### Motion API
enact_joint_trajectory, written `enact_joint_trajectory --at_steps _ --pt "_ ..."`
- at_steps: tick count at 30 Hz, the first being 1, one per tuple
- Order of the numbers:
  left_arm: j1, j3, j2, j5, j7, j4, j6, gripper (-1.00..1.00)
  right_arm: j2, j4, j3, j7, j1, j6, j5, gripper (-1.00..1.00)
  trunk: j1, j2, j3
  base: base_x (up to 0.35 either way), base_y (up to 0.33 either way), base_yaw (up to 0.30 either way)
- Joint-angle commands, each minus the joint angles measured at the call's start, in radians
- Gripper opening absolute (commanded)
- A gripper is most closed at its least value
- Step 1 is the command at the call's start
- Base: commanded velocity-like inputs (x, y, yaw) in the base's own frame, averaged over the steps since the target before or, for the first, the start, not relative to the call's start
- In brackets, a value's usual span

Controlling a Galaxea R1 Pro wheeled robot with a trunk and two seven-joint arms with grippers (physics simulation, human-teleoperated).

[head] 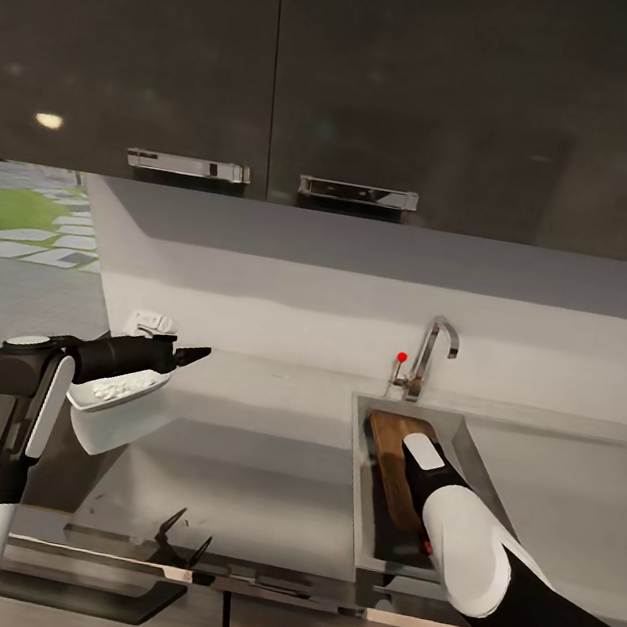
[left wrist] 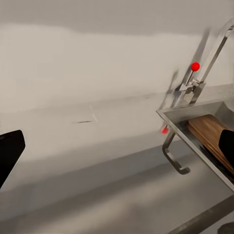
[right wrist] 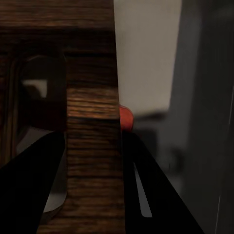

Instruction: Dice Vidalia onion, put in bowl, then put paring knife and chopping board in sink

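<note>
Right gripper (right wrist: 92, 161) had its two dark fingers clamped on the chopping board (right wrist: 92, 73) edge by the handle slot, w/ a bit of orange-red paring knife (right wrist: 126, 118) handle peeking from behind the board, seen close-up from the right wrist cam. Head cam showed the board lying inside the sink (head: 363, 433) basin under the right arm, & the white bowl (head: 118, 394) w/ pale diced bits on the countertop (head: 262, 447) beside the left gripper (head: 191, 353), whose fingers were too small to tell if open or closed.

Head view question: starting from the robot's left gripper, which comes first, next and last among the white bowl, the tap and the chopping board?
Measured from the left gripper:
1. The bowl, on the countertop just below the gripper, at the left.
2. The tap, at the back of the sink, to the right.
3. The chopping board, down in the sink under the right arm, slightly farther.
</note>
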Motion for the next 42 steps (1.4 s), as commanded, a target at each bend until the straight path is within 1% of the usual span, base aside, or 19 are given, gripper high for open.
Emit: enact_joint_trajectory --at_steps 1,16,24,25,26,29,42 --pt "-0.001 0.002 0.0 0.0 -0.004 0.0 0.007 1.0 -0.001 -0.002 0.005 -0.001 0.0 -0.009 -0.011 -1.0 0.0 -0.001 -0.002 0.0 0.0 0.0" --pt "-0.001 0.003 0.0 0.0 -0.003 0.0 0.007 1.0 -0.011 -0.002 0.005 -0.001 0.0 -0.018 -0.011 -1.0 0.0 -0.001 -0.008 0.0 0.0 0.0" --pt "-0.001 0.003 0.0 0.0 -0.003 0.0 0.007 1.0 -0.025 -0.002 0.006 -0.001 0.0 -0.021 -0.011 -1.0 0.0 -0.001 -0.011 0.0 0.0 0.0" --pt "-0.001 0.003 0.0 0.0 -0.003 0.0 0.007 1.0 -0.038 -0.002 0.006 -0.001 0.0 -0.021 -0.011 -1.0 0.0 -0.001 -0.011 0.0 0.0 0.0" --pt "-0.001 0.003 0.0 0.0 -0.003 0.0 0.007 1.0 -0.044 -0.002 0.006 -0.001 0.0 -0.021 -0.011 -1.0 0.0 -0.001 -0.011 0.0 0.0 0.0" --pt "-0.001 0.003 0.0 0.0 -0.003 0.0 0.007 1.0 -0.05 -0.002 0.005 -0.001 0.0 -0.021 -0.011 -1.0 0.0 -0.001 -0.012 0.0 0.0 0.0" --pt "-0.001 0.002 0.0 0.0 -0.003 0.0 0.007 1.0 -0.053 -0.002 0.007 0.0 0.0 -0.021 -0.011 -1.0 0.0 -0.001 -0.024 0.0 0.0 0.0"
